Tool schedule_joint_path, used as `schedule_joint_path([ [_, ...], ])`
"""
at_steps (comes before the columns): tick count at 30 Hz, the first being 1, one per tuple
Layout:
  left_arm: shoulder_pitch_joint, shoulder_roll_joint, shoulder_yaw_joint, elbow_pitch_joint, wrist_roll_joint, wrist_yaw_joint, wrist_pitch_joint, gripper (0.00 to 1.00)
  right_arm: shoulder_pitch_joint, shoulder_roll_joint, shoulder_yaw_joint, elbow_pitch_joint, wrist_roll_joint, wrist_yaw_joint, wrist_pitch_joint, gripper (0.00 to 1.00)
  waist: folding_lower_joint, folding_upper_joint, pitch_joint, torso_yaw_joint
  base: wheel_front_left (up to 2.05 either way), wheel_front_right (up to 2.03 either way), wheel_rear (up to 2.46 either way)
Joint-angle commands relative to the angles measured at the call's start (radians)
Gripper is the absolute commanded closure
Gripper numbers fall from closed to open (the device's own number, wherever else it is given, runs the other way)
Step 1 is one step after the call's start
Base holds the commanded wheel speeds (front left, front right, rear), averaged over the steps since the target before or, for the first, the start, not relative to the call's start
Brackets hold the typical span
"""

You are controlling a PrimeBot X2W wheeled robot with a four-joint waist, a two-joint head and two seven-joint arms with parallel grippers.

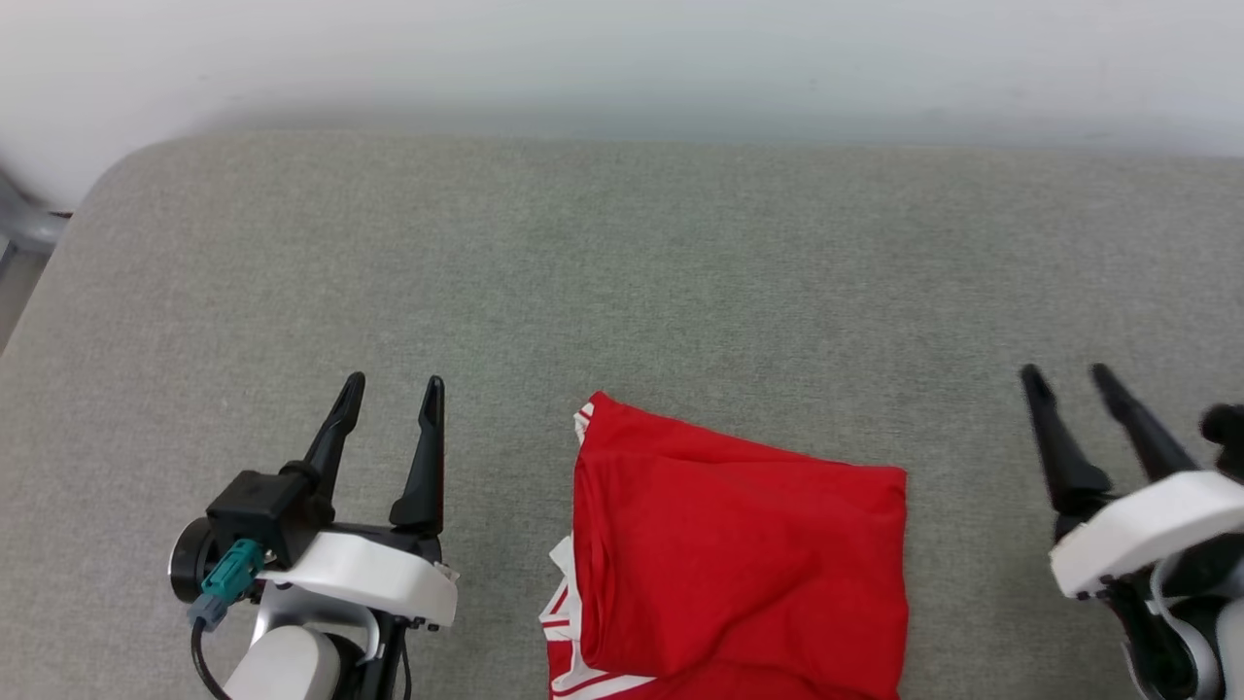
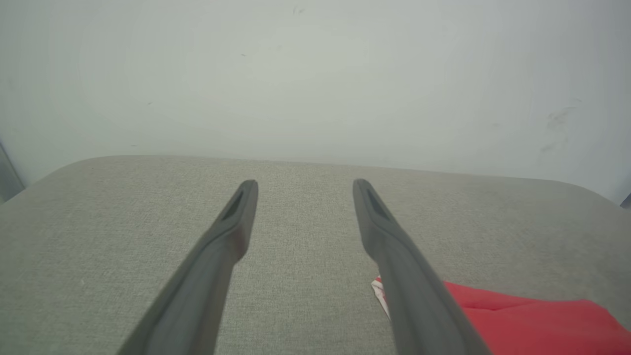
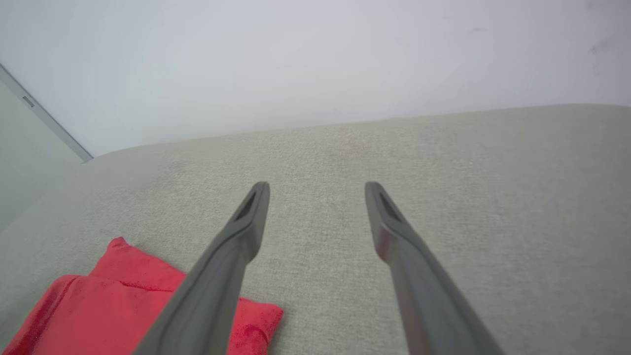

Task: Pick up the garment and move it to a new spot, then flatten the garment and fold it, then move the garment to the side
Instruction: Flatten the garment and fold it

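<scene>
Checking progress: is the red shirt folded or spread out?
Folded: the red jersey T-shirt lies as a compact rectangle, white striped trim peeking at its left edge.

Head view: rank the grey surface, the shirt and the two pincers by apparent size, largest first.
1. Surface: spans nearly the whole frame.
2. Shirt, though the bottom edge cuts it off.
3. Left pincer and right pincer: these look alike, so they are not ranked. The frame edge cuts the right arm, and both sit nearer the camera.

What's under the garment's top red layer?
On the garment, white striped trim peeks from under the red layer at its left edge; below lies the grey fabric surface. Inner folds are covered.
</scene>
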Motion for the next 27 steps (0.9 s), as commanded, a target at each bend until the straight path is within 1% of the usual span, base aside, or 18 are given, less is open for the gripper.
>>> schedule_joint_path([
  [1, 0.012, 0.006, 0.004, 0.0, 0.004, 0.002, -0.002, 0.0, 0.015, 0.007, -0.009, -0.012, -0.014, 0.0, -0.008, 0.0, 0.0, -0.0001, -0.015, -0.015, 0.0, 0.0, 0.0],
  [3, 0.022, 0.008, 0.012, -0.002, 0.008, 0.006, -0.002, 0.0, 0.04, 0.011, -0.052, -0.056, -0.098, 0.0, -0.044, 0.0, 0.0, -0.0001, -0.025, -0.024, 0.0, 0.0, 0.0],
  [6, 0.037, 0.01, 0.022, 0.003, 0.018, 0.003, -0.002, 0.0, 0.082, 0.021, -0.084, -0.113, -0.189, 0.0, -0.096, 0.0, 0.0, -0.0001, -0.044, -0.036, 0.0, 0.0, 0.0],
  [11, 0.072, 0.002, 0.027, 0.012, 0.025, -0.005, -0.002, 0.0, 0.159, 0.064, -0.106, -0.178, -0.261, -0.001, -0.139, 0.0, 0.0, -0.0001, -0.084, -0.047, 0.0, 0.0, 0.0],
  [15, 0.103, 0.002, 0.029, 0.021, 0.022, -0.009, -0.002, 0.0, 0.227, 0.096, -0.1, -0.217, -0.27, 0.0, -0.129, 0.0, 0.0, -0.0001, -0.123, -0.049, 0.0, 0.0, 0.0],
  [19, 0.137, -0.001, 0.027, 0.025, 0.016, -0.003, -0.002, 0.0, 0.281, 0.113, -0.093, -0.253, -0.269, 0.0, -0.11, 0.0, 0.0, -0.0001, -0.154, -0.053, 0.0, 0.0, 0.0],
  [27, 0.159, -0.002, 0.029, 0.027, 0.013, -0.004, -0.002, 0.0, 0.315, 0.129, -0.09, -0.285, -0.253, 0.0, -0.08, 0.0, 0.0, -0.0001, -0.164, -0.048, 0.0, 0.0, 0.0],
])
